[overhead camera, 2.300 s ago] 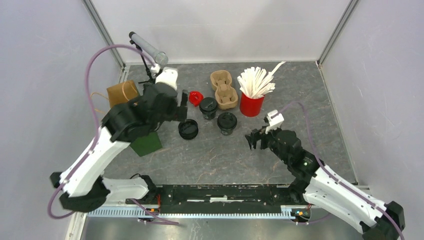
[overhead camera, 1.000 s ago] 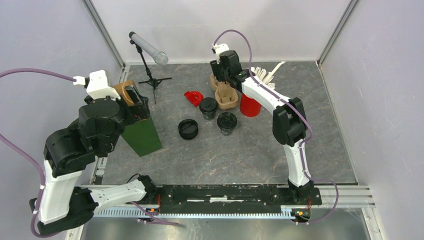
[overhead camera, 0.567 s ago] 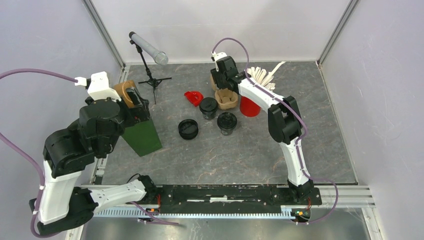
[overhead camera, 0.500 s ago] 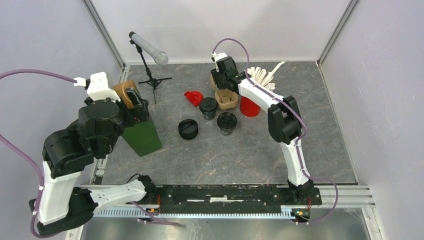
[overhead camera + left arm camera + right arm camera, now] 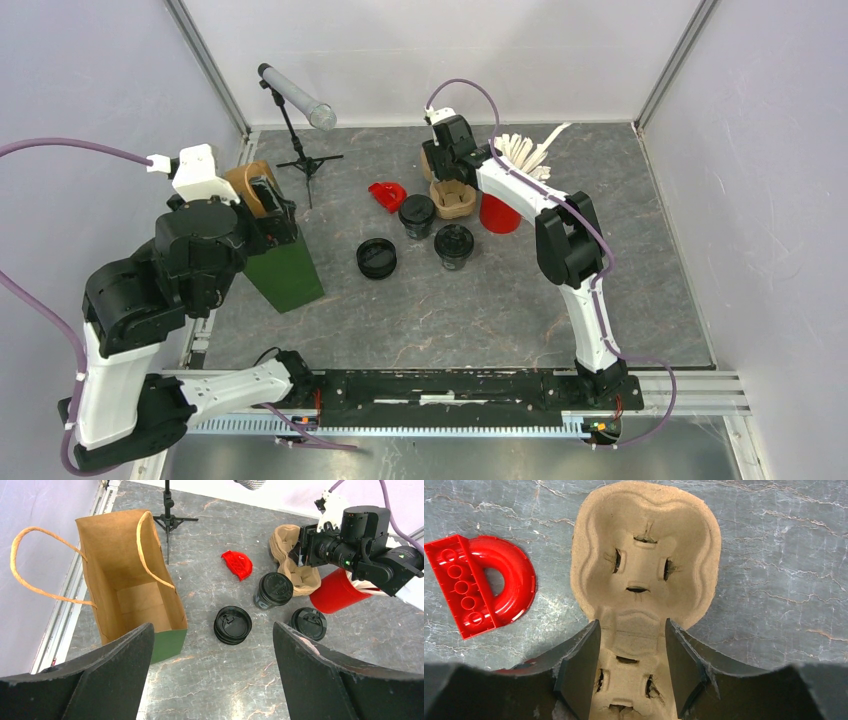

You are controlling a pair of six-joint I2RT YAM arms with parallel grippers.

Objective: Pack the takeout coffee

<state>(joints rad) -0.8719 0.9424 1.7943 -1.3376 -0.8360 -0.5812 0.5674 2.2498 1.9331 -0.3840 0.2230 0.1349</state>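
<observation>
Cup carrier (image 5: 644,570) pickup in hand.
Right gripper (image 5: 632,625) straddles its waist; we cannot confirm a grip. Left gripper (image 5: 212,627) gapes empty. Next: firm pinch, lift.

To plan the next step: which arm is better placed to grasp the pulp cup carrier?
Right. The right gripper sits directly over the cup carrier, fingers flanking its narrow waist. The left gripper hangs wide open near the paper bag, far from it.

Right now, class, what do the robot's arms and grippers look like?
The left arm and right arm have white links and bulky black joints. A purple cable loops along each. A small white box sits near each wrist. The left gripper and right gripper each carry two broad, dark, wedge-shaped fingers.
</observation>
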